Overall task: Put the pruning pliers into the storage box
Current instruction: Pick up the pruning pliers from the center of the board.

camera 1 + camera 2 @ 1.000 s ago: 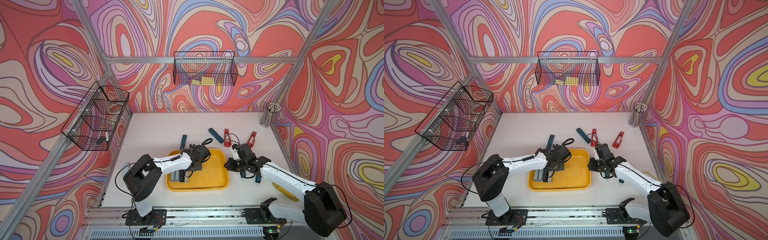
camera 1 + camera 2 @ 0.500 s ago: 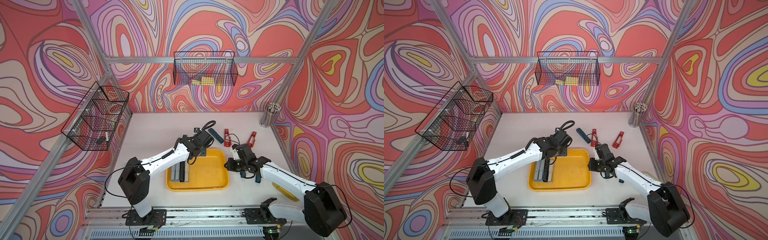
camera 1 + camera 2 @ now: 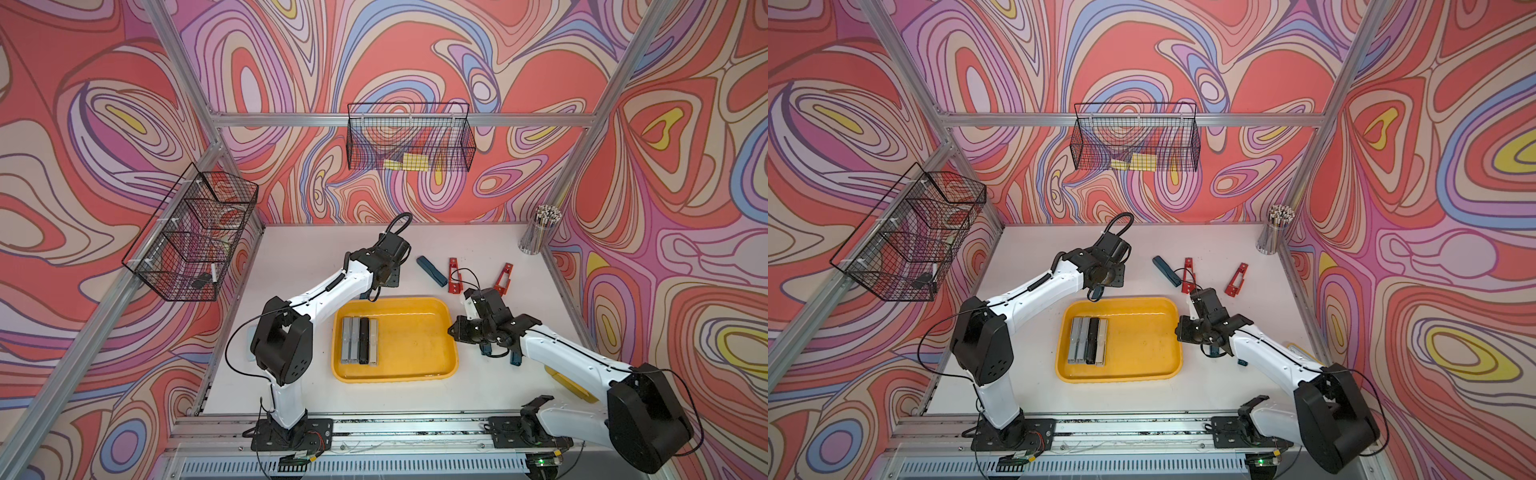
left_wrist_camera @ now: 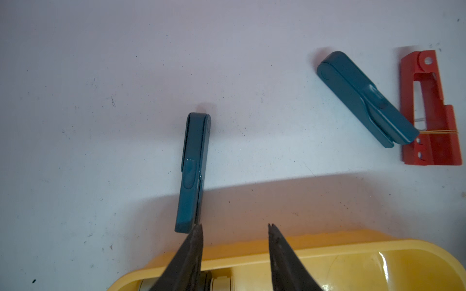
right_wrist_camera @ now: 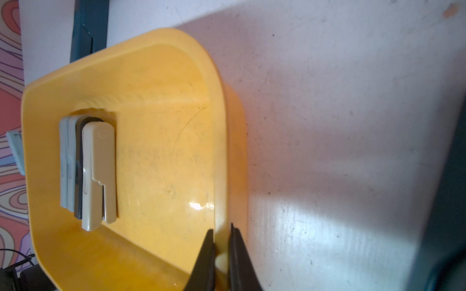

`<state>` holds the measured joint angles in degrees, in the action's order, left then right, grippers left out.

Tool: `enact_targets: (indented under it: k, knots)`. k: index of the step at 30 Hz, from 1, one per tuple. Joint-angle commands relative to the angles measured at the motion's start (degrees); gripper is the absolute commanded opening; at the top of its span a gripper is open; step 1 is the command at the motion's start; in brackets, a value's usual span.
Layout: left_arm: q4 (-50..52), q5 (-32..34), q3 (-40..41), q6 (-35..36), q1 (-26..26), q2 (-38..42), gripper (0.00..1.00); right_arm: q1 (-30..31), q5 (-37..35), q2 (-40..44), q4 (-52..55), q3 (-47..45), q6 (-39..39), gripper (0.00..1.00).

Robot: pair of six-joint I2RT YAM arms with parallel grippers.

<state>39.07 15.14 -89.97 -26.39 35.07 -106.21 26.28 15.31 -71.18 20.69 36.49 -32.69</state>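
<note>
Back basket (image 3: 409, 137), stick bundle (image 3: 540, 228) — teal pliers (image 4: 193, 173) beside box (image 4: 327, 245)

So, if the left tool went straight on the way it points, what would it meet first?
Probably the nearer teal bar: one finger of the left tool lines up with its end, the gap faces table. Height unclear.

no legible text, no labels or numbers

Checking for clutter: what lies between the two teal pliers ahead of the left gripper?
Only bare table, in the left wrist view: the teal pliers nearest the left gripper and the teal pliers beside the red pliers lie apart.
</note>
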Motion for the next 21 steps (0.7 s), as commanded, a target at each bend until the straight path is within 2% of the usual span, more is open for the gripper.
enact_targets:
  k: [1, 12, 21]
  knots:
    - [-1.7, -3.5, -0.5, 5.5, -2.8, -1.8, 0.46, 0.3, 2.3, -0.3, -2.2, -1.6, -0.4, 0.11]
    - [-4.3, -7.8, -5.9, 10.5, -9.4, -10.8, 0.47, 0.3, 1.7, 1.4, 0.6, -1.4, -0.5, 0.11]
    - [-2.7, -2.8, -7.2, 10.4, -9.8, -14.6, 0.49, 0.3, 2.4, 1.7, 1.4, -2.2, -0.7, 0.12]
